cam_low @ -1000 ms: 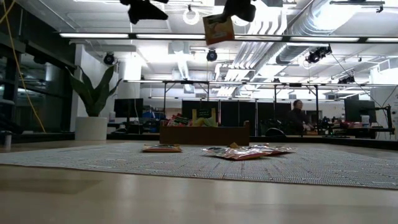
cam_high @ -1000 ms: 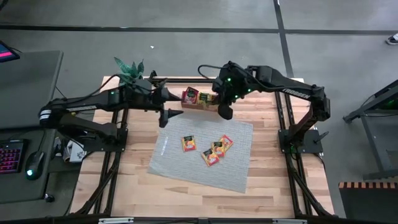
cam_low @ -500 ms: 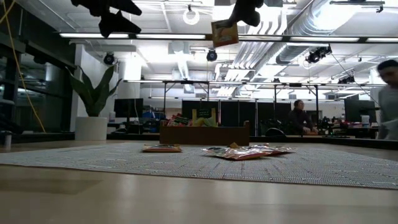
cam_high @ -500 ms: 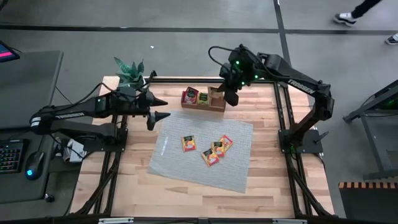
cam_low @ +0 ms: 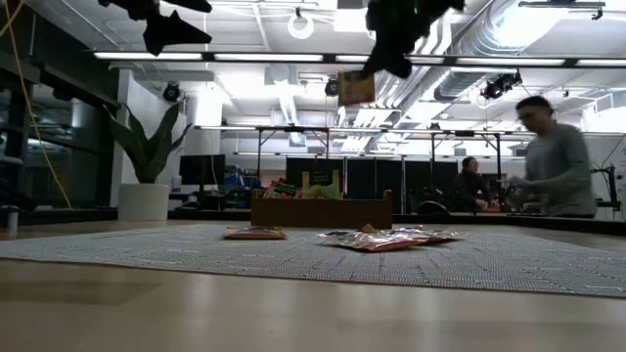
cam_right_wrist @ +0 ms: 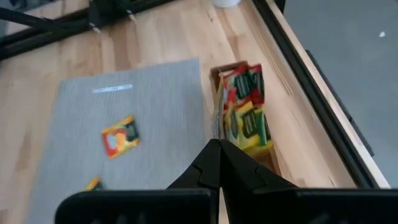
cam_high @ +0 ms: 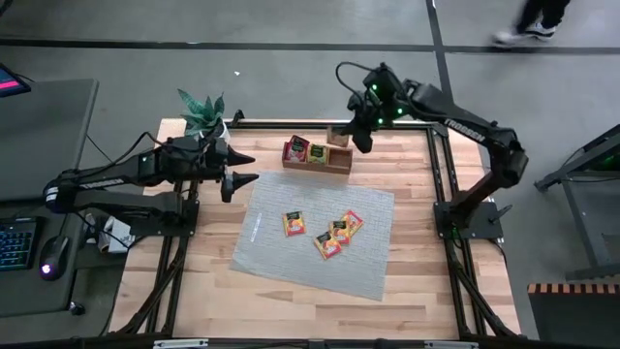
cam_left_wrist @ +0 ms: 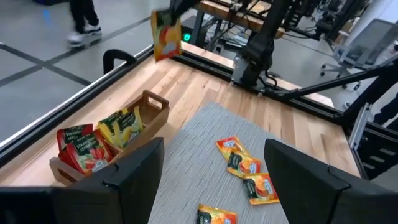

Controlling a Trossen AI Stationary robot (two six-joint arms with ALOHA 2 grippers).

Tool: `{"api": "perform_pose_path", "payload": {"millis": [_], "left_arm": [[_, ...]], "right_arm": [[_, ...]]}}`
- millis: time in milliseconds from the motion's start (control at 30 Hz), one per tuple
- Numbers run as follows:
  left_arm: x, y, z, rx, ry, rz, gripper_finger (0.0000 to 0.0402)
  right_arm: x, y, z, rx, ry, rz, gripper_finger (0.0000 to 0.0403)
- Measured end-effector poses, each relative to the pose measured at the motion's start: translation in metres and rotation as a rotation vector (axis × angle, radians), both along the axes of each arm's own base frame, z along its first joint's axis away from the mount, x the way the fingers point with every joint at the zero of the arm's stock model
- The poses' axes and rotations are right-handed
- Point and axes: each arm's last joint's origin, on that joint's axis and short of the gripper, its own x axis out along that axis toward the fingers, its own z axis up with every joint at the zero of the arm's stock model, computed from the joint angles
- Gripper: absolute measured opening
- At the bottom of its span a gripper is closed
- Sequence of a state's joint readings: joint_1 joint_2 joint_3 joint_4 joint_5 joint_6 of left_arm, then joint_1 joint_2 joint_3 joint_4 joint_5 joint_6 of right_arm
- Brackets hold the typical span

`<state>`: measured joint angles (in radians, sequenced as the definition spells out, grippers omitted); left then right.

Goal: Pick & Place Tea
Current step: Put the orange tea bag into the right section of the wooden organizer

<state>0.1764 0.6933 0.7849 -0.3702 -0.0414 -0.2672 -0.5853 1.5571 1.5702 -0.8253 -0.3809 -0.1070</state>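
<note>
My right gripper (cam_high: 353, 137) is high above the far right end of the brown wooden tray (cam_high: 339, 166), shut on an orange tea sachet (cam_low: 357, 88), which also shows in the left wrist view (cam_left_wrist: 165, 34). The tray holds red sachets (cam_high: 296, 148) and yellow-green sachets (cam_high: 317, 152) in its left and middle compartments. Several orange sachets (cam_high: 334, 233) lie flat on the grey woven mat (cam_high: 291, 267). My left gripper (cam_high: 246, 167) is open and empty, in the air over the mat's far left corner. My right gripper pinches the orange sachet at its upper edge (cam_left_wrist: 163, 15) between its two shut fingers, which come at it from above. The sachet hangs upright below the fingers, lifted clear of the tray and the table.
A potted plant (cam_high: 201, 109) stands at the table's far left corner. Bare wood lies to the right of the mat and the tray (cam_high: 412, 194). A person (cam_low: 556, 161) moves in the room beyond the table.
My right gripper has carried the orange sachet from over the mat's far edge toward the table's far edge, to above the tray's right end; the sachet still hangs below the fingers. My left gripper has drawn back toward the table's left edge, still open.
</note>
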Motion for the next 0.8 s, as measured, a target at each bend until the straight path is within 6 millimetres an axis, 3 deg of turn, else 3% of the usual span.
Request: {"api": "perform_pose_path", "payload": {"millis": [167, 333, 600, 800], "left_arm": [[0.0, 0.0, 0.0, -0.014, -0.006, 0.007, 0.0276], [0.002, 0.001, -0.01, -0.061, -0.005, 0.021, 0.0276], [0.006, 0.001, -0.03, -0.149, 0.0, 0.035, 0.0275], [0.008, 0.001, -0.027, -0.173, -0.073, 0.036, 0.0275]], "right_arm": [[-0.006, -0.006, -0.045, -0.006, -0.102, -0.022, 0.0], [-0.012, -0.012, -0.087, -0.003, -0.098, -0.038, 0.0], [-0.017, -0.025, -0.108, -0.043, -0.135, -0.017, 0.0], [-0.009, -0.041, -0.126, -0.052, -0.091, 0.008, 0.0]]}}
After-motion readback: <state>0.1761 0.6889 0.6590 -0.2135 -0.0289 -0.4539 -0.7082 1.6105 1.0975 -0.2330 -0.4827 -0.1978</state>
